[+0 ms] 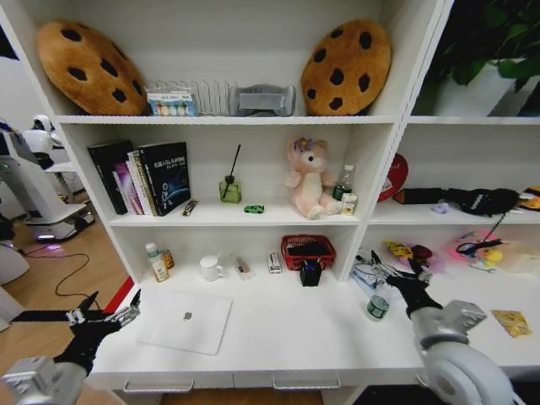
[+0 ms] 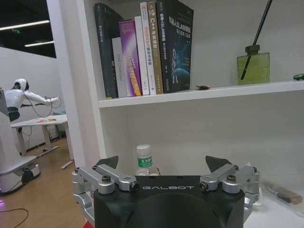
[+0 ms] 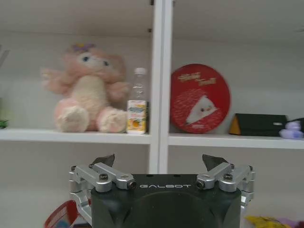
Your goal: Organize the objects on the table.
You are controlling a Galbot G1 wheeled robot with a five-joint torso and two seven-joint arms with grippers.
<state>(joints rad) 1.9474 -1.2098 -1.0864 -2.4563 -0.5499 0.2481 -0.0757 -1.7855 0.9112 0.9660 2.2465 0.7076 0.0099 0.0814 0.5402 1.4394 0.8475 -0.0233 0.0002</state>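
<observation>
right gripper: [image 1: 398, 272] low in the head view on the robot's right, over the table's right part, fingers spread wide and holding nothing; the right wrist view shows the same gripper [image 3: 159, 164] with both dark fingertips well apart and only shelf behind them.
left gripper: [image 1: 108, 309] off the table's left front corner, just left of the laptop, jaws wide and empty; in the left wrist view [image 2: 161, 165] it faces the bookshelf with nothing between the tips.
table: [image 1: 295, 337] long white top with drawer handles along the front edge.
laptop: [image 1: 186, 321] thin silver, lid closed, lying flat near the left front of the table, untouched.
small bottle: [image 1: 377, 307] clear with a green label, upright on the table just beside the right gripper, apart from it (closest of the task's things to either tool).
toy car: [image 1: 254, 208] tiny and green, on the middle shelf between the reed diffuser [image 1: 230, 187] and the pink plush bear [image 1: 309, 179].
markers: cannot pick them out with confidence among the small items at the back of the table.
red mesh basket: [image 1: 308, 250] at the back of the table, under the bear's shelf.
progress: judged early; nothing is gripped, laptop and bottle sit loose on the top, so nearly all the sorting looks left to do.
what is done: at most the car, if the shelf is its place; that cannot be told.
</observation>
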